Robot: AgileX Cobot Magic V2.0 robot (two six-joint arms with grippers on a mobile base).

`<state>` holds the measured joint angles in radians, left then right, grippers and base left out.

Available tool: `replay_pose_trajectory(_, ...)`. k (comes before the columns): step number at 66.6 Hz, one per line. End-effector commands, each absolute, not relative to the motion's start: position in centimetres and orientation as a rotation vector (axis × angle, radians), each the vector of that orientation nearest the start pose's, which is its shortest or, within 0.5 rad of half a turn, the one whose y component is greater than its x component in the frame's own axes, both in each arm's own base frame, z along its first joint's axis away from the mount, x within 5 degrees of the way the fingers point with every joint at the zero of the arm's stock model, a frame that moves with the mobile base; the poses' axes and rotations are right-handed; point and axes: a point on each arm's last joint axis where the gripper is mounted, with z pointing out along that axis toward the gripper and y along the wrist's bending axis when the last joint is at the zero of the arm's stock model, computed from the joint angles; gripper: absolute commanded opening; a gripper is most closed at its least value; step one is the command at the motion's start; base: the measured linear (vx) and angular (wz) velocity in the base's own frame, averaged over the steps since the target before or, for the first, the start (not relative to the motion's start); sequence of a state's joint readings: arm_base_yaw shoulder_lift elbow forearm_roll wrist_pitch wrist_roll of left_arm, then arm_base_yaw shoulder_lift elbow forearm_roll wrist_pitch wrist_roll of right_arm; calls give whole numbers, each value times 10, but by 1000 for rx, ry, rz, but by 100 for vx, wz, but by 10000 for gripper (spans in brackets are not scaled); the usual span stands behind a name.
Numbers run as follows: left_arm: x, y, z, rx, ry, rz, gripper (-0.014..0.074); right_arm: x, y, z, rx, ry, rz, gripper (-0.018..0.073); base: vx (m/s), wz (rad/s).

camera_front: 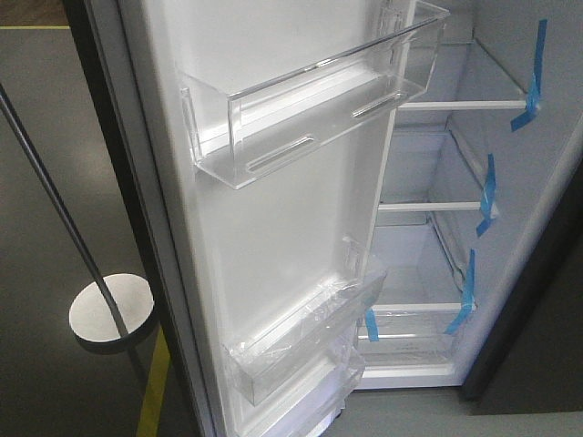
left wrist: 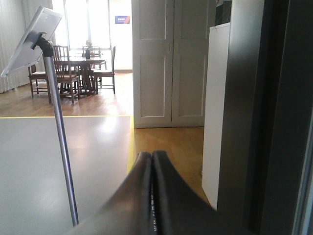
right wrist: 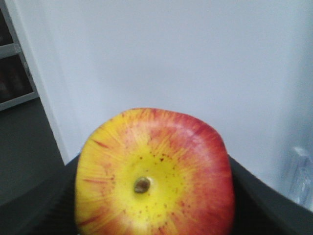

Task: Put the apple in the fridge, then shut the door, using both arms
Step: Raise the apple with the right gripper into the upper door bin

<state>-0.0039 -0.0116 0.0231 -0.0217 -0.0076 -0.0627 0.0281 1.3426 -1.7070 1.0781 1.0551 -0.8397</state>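
Observation:
The red and yellow apple (right wrist: 154, 166) fills the right wrist view, stem dimple toward the camera. My right gripper (right wrist: 155, 215) is shut on it, with a dark finger (right wrist: 261, 208) showing on each side. A plain white fridge surface stands close behind the apple. In the front view the door (camera_front: 273, 237) stands wide open, its white inside facing me with clear bins (camera_front: 301, 123). To its right the fridge (camera_front: 437, 146) shows its white inside. My left gripper (left wrist: 152, 155) is shut on nothing, beside a dark grey fridge surface (left wrist: 286, 117). Neither arm shows in the front view.
Glass shelves (camera_front: 428, 208) carry blue tape strips (camera_front: 489, 193). A lower door bin (camera_front: 305, 346) is wrapped in plastic. A thin metal pole (camera_front: 55, 209) on a round base (camera_front: 111, 312) stands left of the door, also a pole (left wrist: 61, 147) in the left wrist view. A yellow floor line (camera_front: 153, 387) runs nearby.

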Motion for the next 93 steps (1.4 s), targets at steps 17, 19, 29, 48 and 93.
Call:
replay_pose_trajectory(17,55,0,209,-66,1420,-76,-6,295,114,528,-651,1623,613,277,0,0)
replay_pose_trajectory(19,55,0,209,-66,1420,-76,-6,300,115,525,-644,1637,601,277,0,0)
replay_pose_trajectory(29,55,0,209,-66,1420,-76,-6,323,114,508,-613,1710,551,277,0,0)
replay_pose_trajectory(48,55,0,209,-66,1420,-76,-6,347,117,488,-591,1767,529,297,0,0)
replay_pose_trajectory(93,55,0,209,-66,1420,-76,-6,333,115,496,-572,1792,580,635,0,0)
